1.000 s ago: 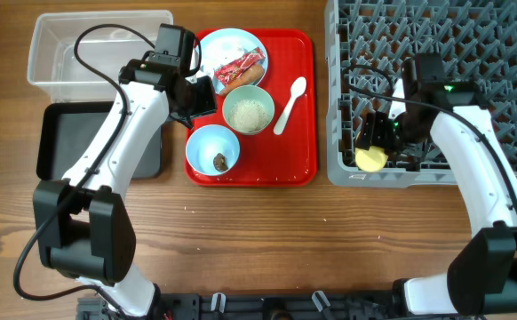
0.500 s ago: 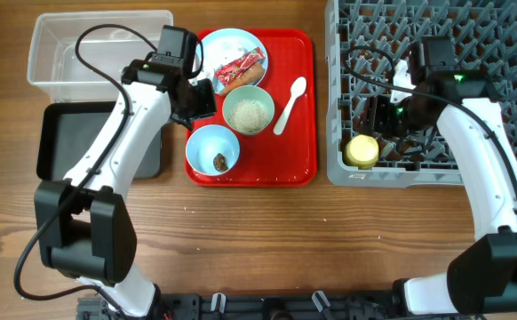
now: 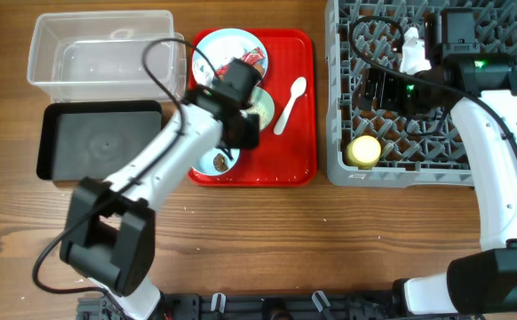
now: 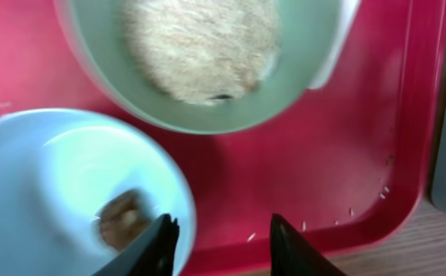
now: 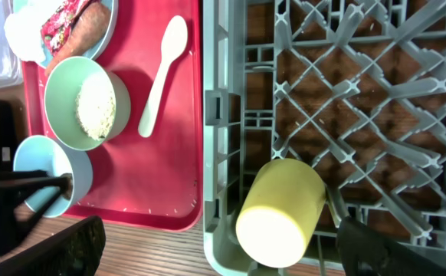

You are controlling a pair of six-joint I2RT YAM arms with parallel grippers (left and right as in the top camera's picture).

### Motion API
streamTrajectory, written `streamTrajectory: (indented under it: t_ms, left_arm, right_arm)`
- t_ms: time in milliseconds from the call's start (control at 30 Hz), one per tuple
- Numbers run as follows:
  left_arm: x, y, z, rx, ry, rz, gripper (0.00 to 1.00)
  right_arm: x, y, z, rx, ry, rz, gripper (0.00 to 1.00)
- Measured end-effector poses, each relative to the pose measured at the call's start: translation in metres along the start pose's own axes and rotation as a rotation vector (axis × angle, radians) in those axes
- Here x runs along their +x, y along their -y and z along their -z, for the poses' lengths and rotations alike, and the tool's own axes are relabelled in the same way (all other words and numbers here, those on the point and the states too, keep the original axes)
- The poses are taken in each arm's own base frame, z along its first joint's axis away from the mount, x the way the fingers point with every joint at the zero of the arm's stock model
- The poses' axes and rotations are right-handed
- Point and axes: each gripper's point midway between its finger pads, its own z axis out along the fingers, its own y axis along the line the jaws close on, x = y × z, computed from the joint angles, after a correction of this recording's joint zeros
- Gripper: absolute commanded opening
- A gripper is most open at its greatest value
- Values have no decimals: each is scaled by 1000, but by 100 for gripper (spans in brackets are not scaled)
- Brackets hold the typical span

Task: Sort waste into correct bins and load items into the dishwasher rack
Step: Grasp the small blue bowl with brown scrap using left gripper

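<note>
While the left fingers [image 4: 164, 244] hung spread apart and empty just above the red tray [image 4: 376, 138], one tip sat right at the rim of the light blue bowl [image 4: 47, 176], and a small brown lump [image 4: 119, 220] lay in the bottom of that bowl. Just beyond it on the same tray stood the pale green bowl [image 4: 208, 115], holding a heap of white rice [image 4: 200, 38], and a few loose grains [image 4: 353, 211] were scattered near the tray's edge. At the far end of the tray the blue plate [image 3: 214, 44] carried the red wrapper [image 3: 245, 64], an orange stick [image 5: 77, 42] and crumpled white paper [image 5: 24, 31], and the white spoon [image 3: 289, 102] lay beside the green bowl. Left of the tray, the clear tub [image 3: 99, 53] and the black tray [image 3: 99, 142] sat side by side on the tabletop [image 3: 258, 231]. The yellow cup [image 3: 363, 151] lay tilted among the pegs in the near left corner of the grey rack [image 3: 507, 27]. Above the rack, the right fingers [image 5: 388, 249] were opened wide and held nothing, clear of the cup.
</note>
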Motion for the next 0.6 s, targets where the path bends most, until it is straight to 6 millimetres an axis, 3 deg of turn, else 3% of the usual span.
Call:
streamTrajectory:
  t_ms: [100,267,400,600]
  left_arm:
    - [13,4,-17,0,2,-28,42]
    - [19,-7,-38,-23,32,-25,33]
    - [30,-19,-47,-67,21,-32,4]
    - [30,-25,-42,-105,23,-36,4]
  right_arm:
    - [0,0,0,0,-1,7,99]
    - [0,0,0,0,-1,7,99]
    - [0,0,0,0,-1,7,99]
    - [0,0,0,0,-1,7,99]
